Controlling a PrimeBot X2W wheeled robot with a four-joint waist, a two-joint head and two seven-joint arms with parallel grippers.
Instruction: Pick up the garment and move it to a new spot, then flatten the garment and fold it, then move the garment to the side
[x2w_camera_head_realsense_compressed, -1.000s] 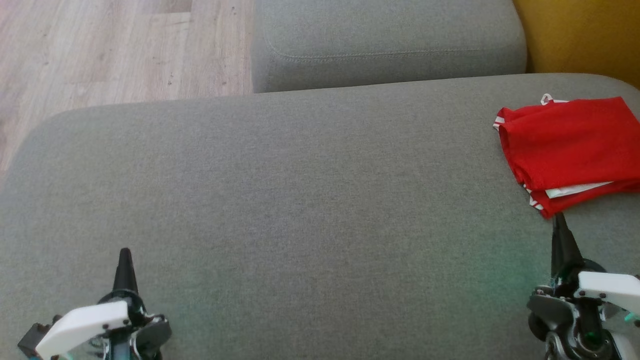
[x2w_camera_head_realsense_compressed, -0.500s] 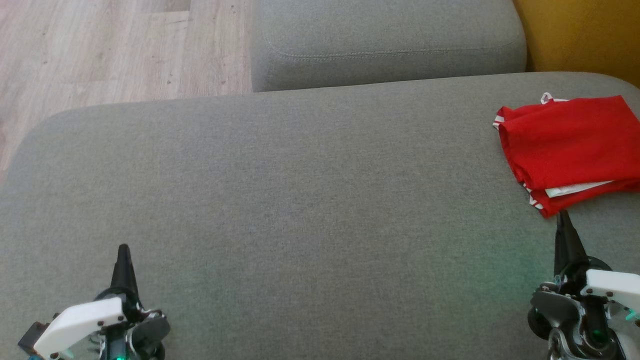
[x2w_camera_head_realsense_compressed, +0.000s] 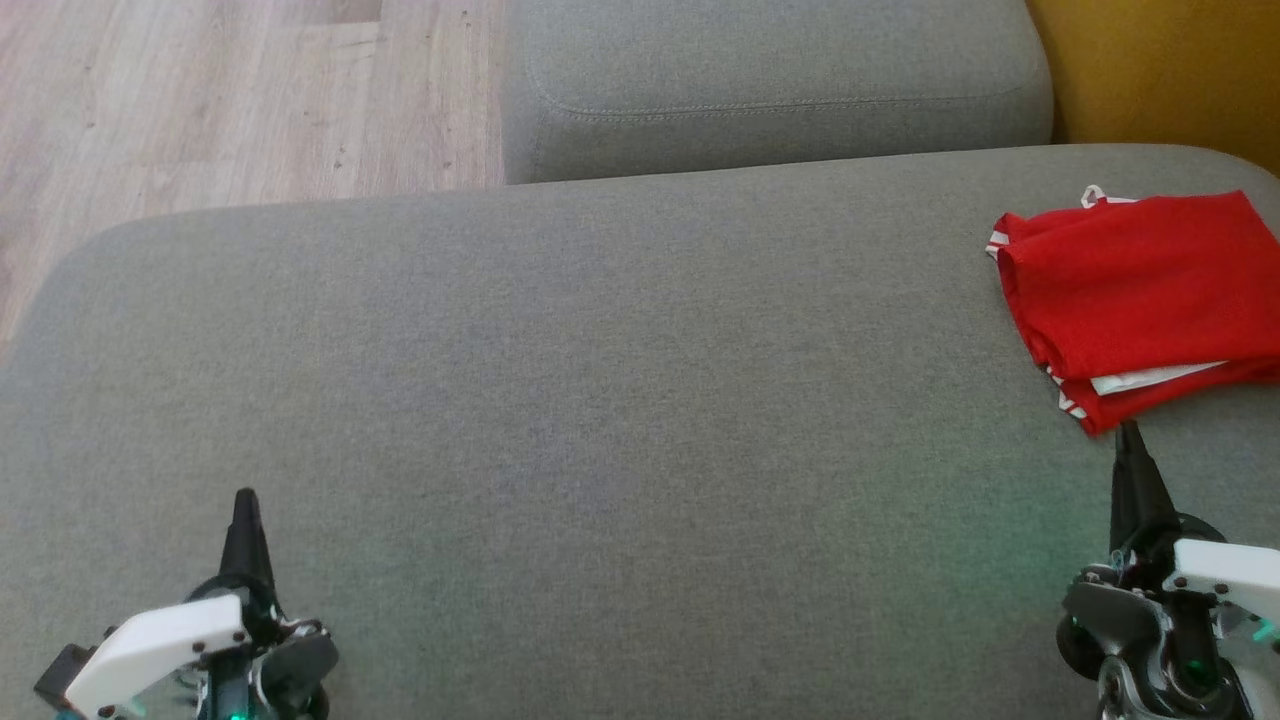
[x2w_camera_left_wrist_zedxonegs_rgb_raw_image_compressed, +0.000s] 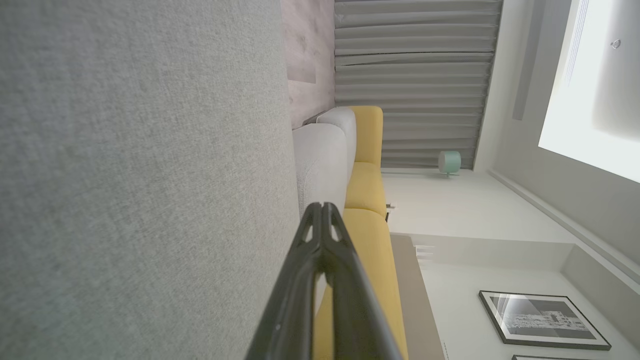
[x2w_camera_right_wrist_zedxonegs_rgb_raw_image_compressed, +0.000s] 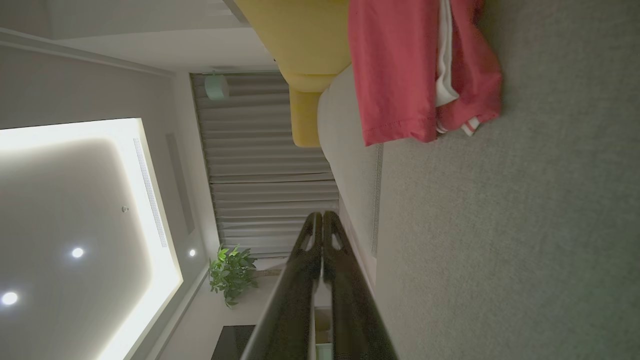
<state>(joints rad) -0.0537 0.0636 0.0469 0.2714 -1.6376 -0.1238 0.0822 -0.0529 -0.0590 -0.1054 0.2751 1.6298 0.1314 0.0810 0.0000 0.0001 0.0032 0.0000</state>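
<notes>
Head view: folded red garment (x2w_camera_head_realsense_compressed: 1140, 290) on grey cushion (x2w_camera_head_realsense_compressed: 600, 400), far R; L gripper (x2w_camera_head_realsense_compressed: 245, 497), R gripper (x2w_camera_head_realsense_compressed: 1128, 430) pressed together, empty.

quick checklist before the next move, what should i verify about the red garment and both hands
1. Garment folded: ok, it lies as a flat red stack with white trim showing at the near edge.
2. Garment set to the side: ok, it sits at the right end of the grey cushion.
3. Left hand empty: ok, shut on nothing, over bare cushion.
4. Right hand free of the garment: ok, shut; its tip is near the garment's near corner, but the right wrist view shows a gap.
5. Whole garment supported by the cushion: cannot tell, its right edge is cut off in the head view.
</notes>
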